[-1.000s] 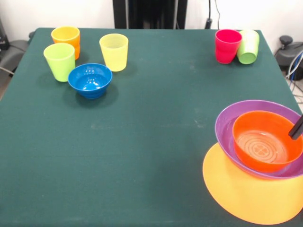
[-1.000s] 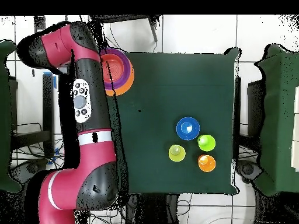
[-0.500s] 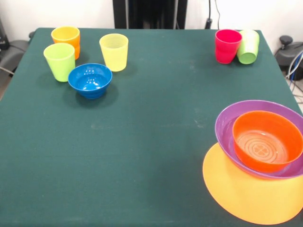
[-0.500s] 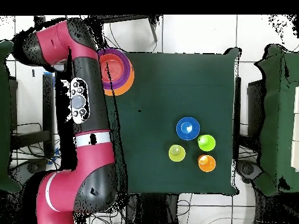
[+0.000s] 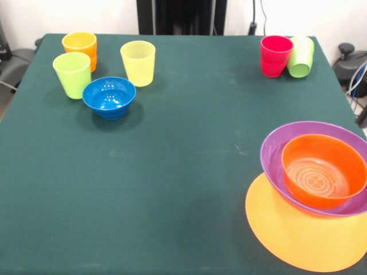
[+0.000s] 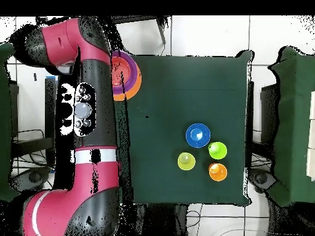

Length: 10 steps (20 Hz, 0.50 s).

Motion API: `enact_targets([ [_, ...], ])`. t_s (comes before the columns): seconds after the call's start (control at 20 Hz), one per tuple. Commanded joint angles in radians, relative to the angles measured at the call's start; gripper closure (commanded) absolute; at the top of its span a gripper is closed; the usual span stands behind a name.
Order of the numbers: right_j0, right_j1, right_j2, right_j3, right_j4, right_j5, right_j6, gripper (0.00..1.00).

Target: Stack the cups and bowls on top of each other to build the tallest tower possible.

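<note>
At the front view's right, a red-orange bowl (image 5: pixel 321 170) sits nested in the purple bowl (image 5: pixel 275 152), which rests on a wide orange-yellow bowl (image 5: pixel 298 235). This is the tower (image 6: pixel 130 77). At the far left a small blue bowl (image 5: pixel 109 96) stands among the orange cup (image 5: pixel 79 46), lime green cup (image 5: pixel 72 74) and yellow cup (image 5: pixel 138 62). Far right, the red cup (image 5: pixel 276 55) touches a tilted green cup (image 5: pixel 301 55). My gripper just shows at the front view's right edge. Only the red and black arm (image 6: pixel 92 110) appears overhead, beside the table and over part of the tower.
The dark green table (image 5: pixel 183 172) carries everything. Overhead, the blue bowl (image 6: pixel 198 135), lime green cup (image 6: pixel 217 150), yellow cup (image 6: pixel 186 161) and orange cup (image 6: pixel 218 171) cluster at the right. The tower sits at the table's corner, partly over the front edge.
A dark gripper tip that touched the red-orange bowl's right rim one second ago has moved away to the front view's right edge. Overhead, the arm has shifted along the table's left side. No bowl or cup moved.
</note>
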Motion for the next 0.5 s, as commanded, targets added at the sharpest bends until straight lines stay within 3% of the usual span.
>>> enact_targets([
  [0.05, -0.032, -0.152, 0.153, 0.351, -0.024, -0.161, -0.254, 0.0],
  [0.35, -0.097, -0.229, 0.212, 0.483, -0.046, -0.248, -0.364, 0.0],
  [0.5, -0.131, -0.24, 0.241, 0.503, -0.058, -0.269, -0.405, 0.0],
])
